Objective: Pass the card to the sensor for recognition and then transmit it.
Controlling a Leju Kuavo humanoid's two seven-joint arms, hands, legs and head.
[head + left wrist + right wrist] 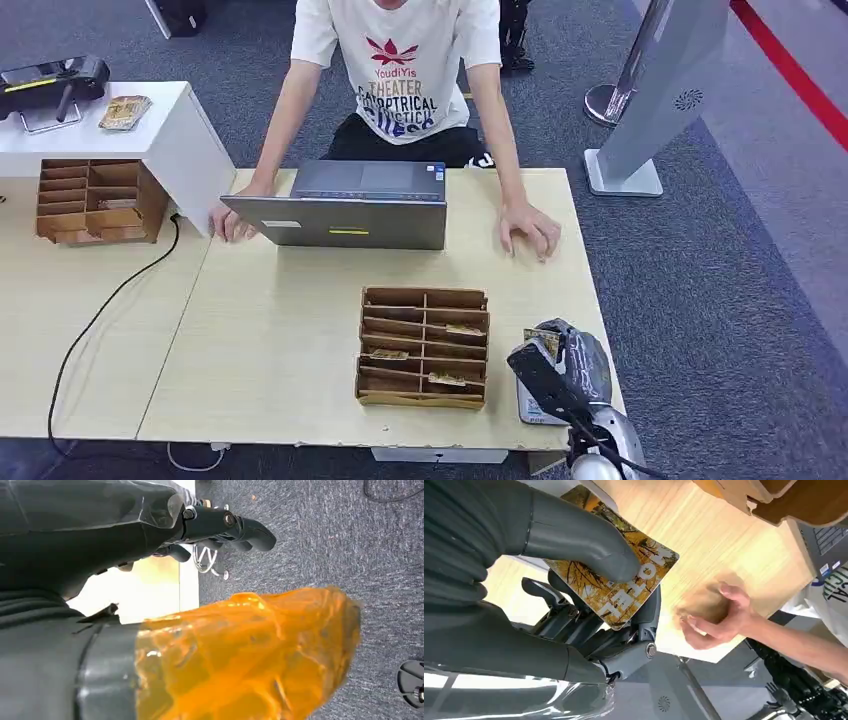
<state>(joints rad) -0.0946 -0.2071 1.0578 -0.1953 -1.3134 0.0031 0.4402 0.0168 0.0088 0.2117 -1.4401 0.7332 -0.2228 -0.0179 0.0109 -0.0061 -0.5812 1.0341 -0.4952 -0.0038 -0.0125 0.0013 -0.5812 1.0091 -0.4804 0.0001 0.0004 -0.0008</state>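
Observation:
My right hand (560, 370) hovers over the table's front right corner, above a small white sensor pad (527, 407). It pinches a yellow leaf-patterned hotel card (543, 341) between thumb and fingers. The right wrist view shows the card (624, 587) close up, with the grey thumb (584, 540) pressed on its printed face and the dark fingers (589, 625) behind it. My left hand (225, 527) hangs beside the table edge over the carpet. Its dark fingers lie apart from its orange-wrapped thumb (250, 650) and it holds nothing.
A cardboard card organiser (425, 347) stands just left of my right hand. A person sits behind a laptop (350, 205), one hand (530, 228) flat on the table (280, 330). At the far left stand a second organiser (95, 200), a white box (175, 135) and a cable (100, 310).

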